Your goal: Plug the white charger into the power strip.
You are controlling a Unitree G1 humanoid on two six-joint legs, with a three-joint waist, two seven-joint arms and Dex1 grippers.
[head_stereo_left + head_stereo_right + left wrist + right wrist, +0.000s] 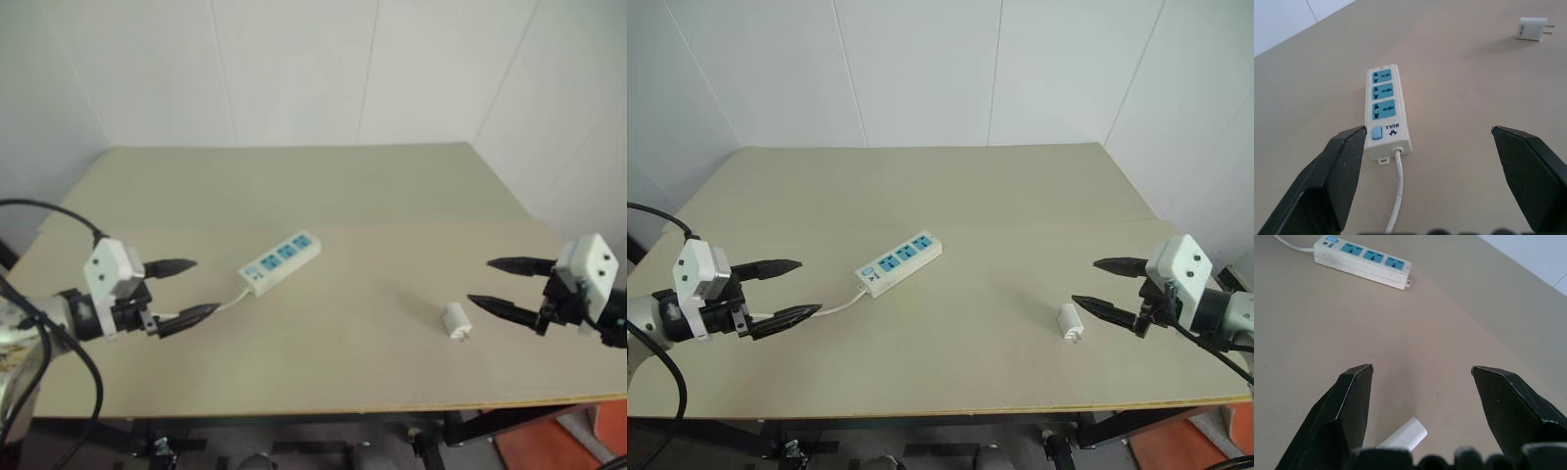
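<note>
Both pincers spread and empty: left pincer (189, 289) faces the power strip's (1386, 110) switch; right pincer (1105, 285) beside white charger (1072, 322).

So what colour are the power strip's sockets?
Blue, on the white power strip; clearest in the left wrist view.

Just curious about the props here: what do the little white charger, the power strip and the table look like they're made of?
Charger: likely smooth white plastic, with metal prongs. Power strip: glossy white plastic, blue sockets. Table: matte beige board, perhaps laminate.

Left gripper (186, 290) and right gripper (497, 284) point inward, jaws spread apart, empty.
</note>
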